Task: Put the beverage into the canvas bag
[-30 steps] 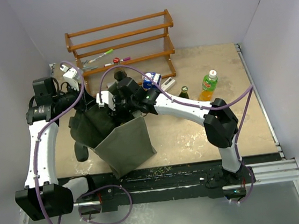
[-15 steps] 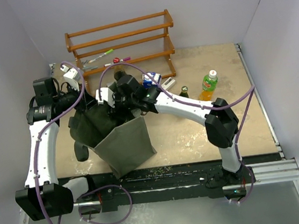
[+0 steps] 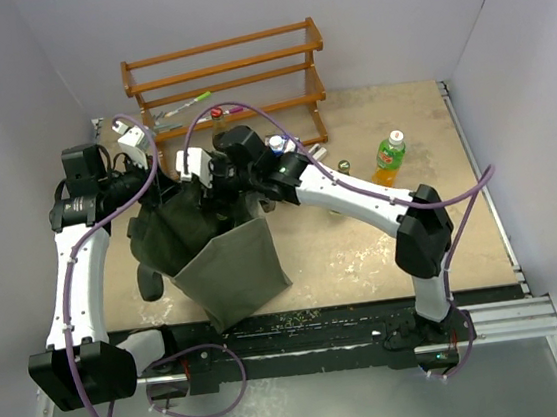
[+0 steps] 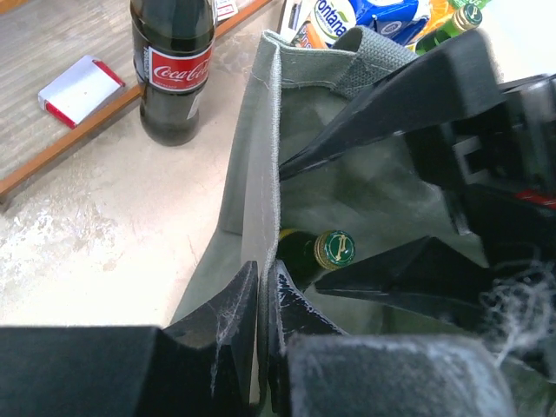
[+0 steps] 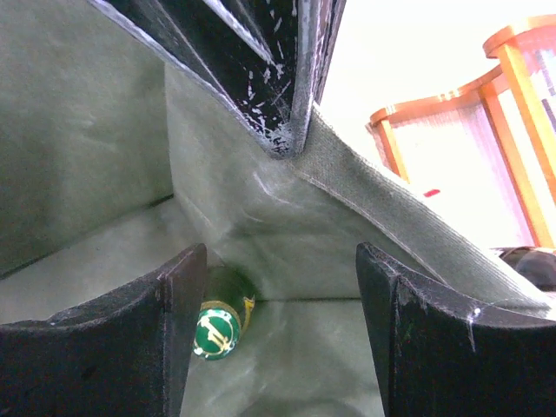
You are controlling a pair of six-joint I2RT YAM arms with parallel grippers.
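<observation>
Beverage (image 4: 334, 249), a dark bottle with a green cap, lying low inside the canvas bag (image 3: 236, 274). Probably glass: heavy, rigid, slick and breakable, so best taken around the neck just under the cap. Right gripper (image 5: 280, 261) inside the bag mouth, fingers (image 5: 122, 339) spread wide above the bottle and gripping nothing; left gripper (image 4: 263, 278) pinched tight on the bag's rim.

The left gripper (image 4: 263, 282) is pinching shut on the canvas bag (image 4: 365, 200) rim, its arm bending inward. The right gripper (image 5: 280, 261) is pointing left and slightly downward, fingers spread wide apart, its arm stretching across leftward.
</observation>
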